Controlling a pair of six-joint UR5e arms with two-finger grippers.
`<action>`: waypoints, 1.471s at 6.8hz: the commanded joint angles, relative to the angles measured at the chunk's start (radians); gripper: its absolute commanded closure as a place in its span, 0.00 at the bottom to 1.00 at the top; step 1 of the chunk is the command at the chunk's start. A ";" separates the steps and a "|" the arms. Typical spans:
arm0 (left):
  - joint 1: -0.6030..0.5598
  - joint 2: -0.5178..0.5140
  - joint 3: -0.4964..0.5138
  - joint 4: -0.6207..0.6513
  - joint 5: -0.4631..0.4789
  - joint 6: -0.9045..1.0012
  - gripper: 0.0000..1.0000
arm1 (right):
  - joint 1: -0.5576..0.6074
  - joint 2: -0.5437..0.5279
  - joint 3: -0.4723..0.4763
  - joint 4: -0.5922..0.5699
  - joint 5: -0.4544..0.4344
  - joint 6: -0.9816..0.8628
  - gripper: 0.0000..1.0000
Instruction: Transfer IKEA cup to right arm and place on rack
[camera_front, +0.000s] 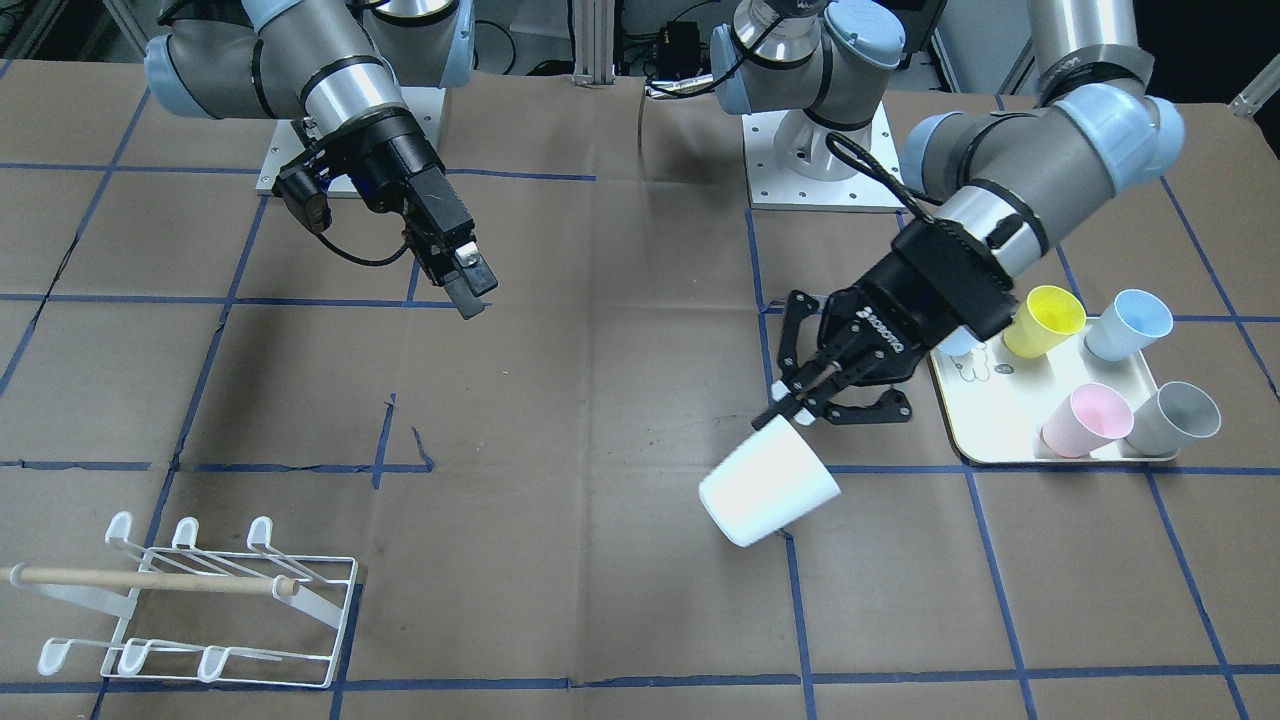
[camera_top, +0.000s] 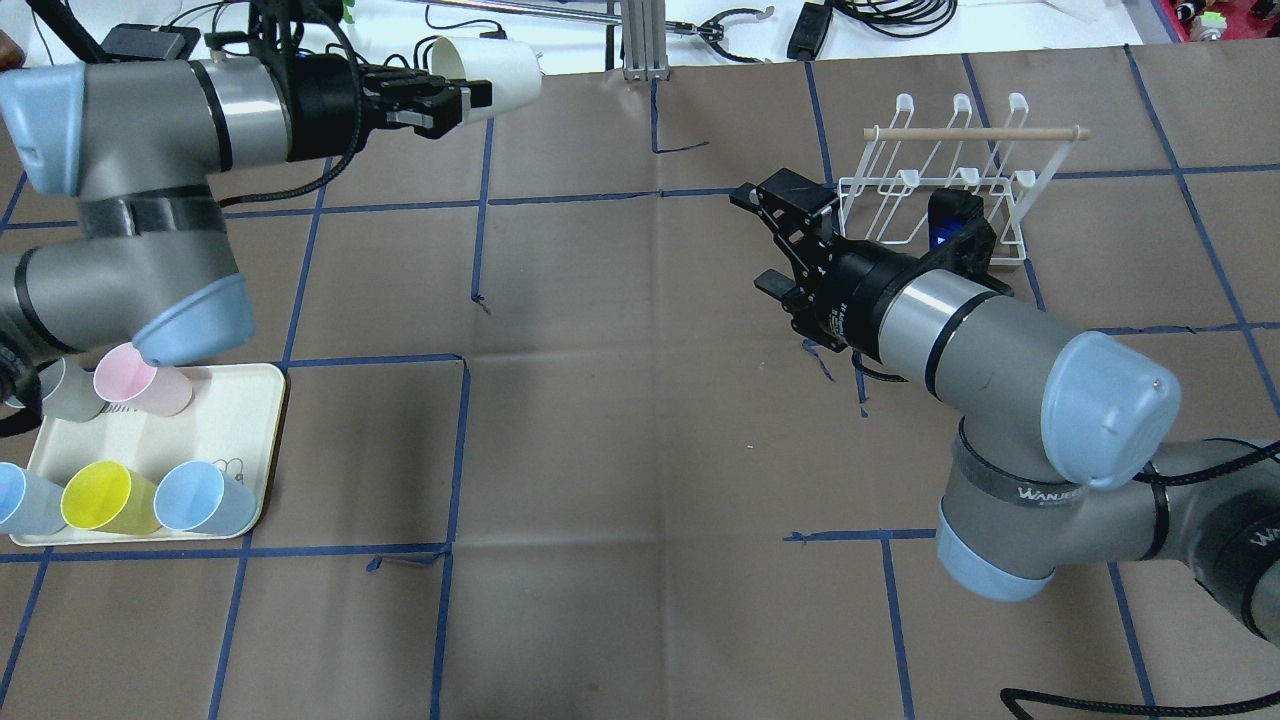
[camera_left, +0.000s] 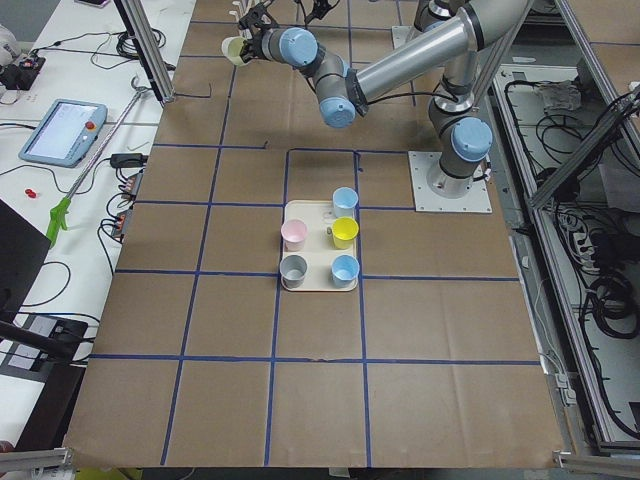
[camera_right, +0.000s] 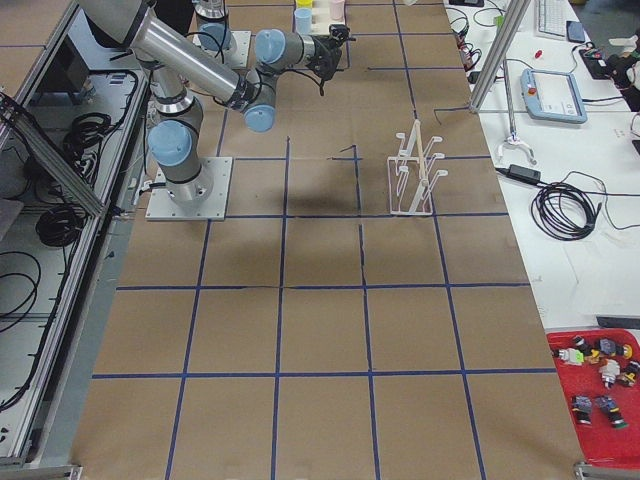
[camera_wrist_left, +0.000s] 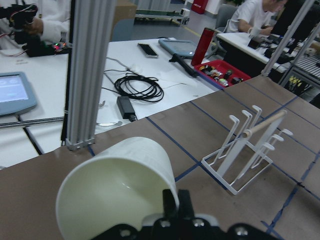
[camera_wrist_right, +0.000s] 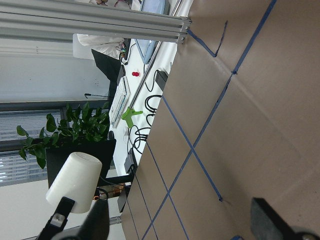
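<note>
The white cup (camera_front: 768, 485) hangs tilted on its side above the table, its mouth toward my left gripper (camera_front: 790, 412), which is shut on its rim. It also shows in the overhead view (camera_top: 495, 72) near the top edge, a little left of centre, held by my left gripper (camera_top: 462, 100), and in the left wrist view (camera_wrist_left: 120, 185). My right gripper (camera_top: 758, 238) is open and empty, hovering mid-table beside the rack (camera_top: 975, 133); it points toward the cup, well apart from it. The right wrist view shows the cup (camera_wrist_right: 75, 182) far off. The white wire rack (camera_front: 150, 580) stands empty.
A cream tray (camera_front: 985, 400) under my left arm holds yellow (camera_front: 1045, 320), blue (camera_front: 1130, 325), pink (camera_front: 1085, 420) and grey (camera_front: 1175, 420) cups. Brown paper with blue tape lines covers the table. An aluminium post (camera_top: 640, 40) stands at the far edge.
</note>
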 joint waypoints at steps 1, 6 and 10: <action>-0.049 -0.005 -0.180 0.263 -0.085 -0.006 1.00 | -0.001 0.039 -0.002 -0.003 -0.002 0.009 0.00; -0.129 -0.007 -0.268 0.405 -0.082 -0.010 1.00 | 0.045 0.115 -0.098 -0.023 -0.025 0.229 0.01; -0.137 -0.010 -0.270 0.406 -0.082 -0.011 1.00 | 0.102 0.187 -0.125 -0.056 -0.071 0.328 0.01</action>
